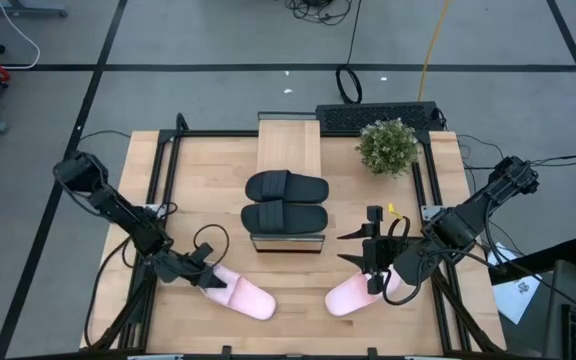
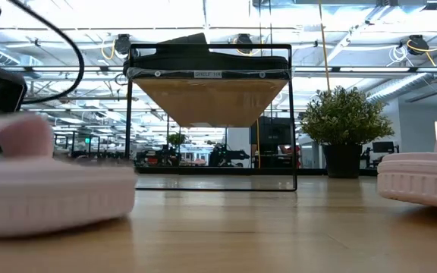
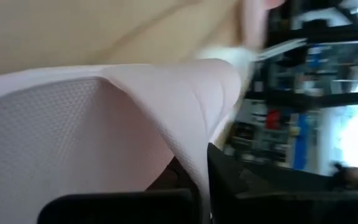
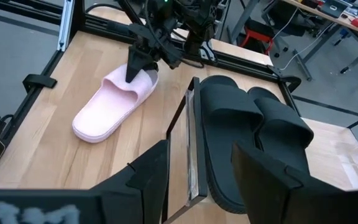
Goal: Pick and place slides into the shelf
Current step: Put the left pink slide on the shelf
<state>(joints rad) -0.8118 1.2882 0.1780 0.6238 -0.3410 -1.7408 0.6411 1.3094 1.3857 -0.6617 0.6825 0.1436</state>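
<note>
My left arm reaches in from the left edge of the table, elbow bent, forearm running diagonally toward the front, and my left gripper [image 1: 208, 275] sits low at the strap end of the left pink slide [image 1: 240, 291]. In the left wrist view the pink strap [image 3: 135, 118] fills the picture and one dark finger [image 3: 253, 183] lies right against its edge, so my fingers are closed onto the strap. That slide lies flat on the table [image 1: 198, 180], its long axis running diagonally from my gripper toward the front middle of the table, the free end pointing away from my arm. My right arm comes in from the right edge, also bent and angled toward the front, with my right gripper [image 1: 372, 262] raised over the right pink slide [image 1: 353, 295]; its fingers stand spread and hold nothing, as the right wrist view shows them apart with the black slides on the shelf and the left pink slide beyond. That slide lies diagonally too, mirror to the other, its free end pointing toward the front middle. The two black slides [image 1: 285, 203] rest side by side on the shelf [image 1: 288, 145] at mid-table, their long axes running across its narrow plank, one just behind the other and touching.
</note>
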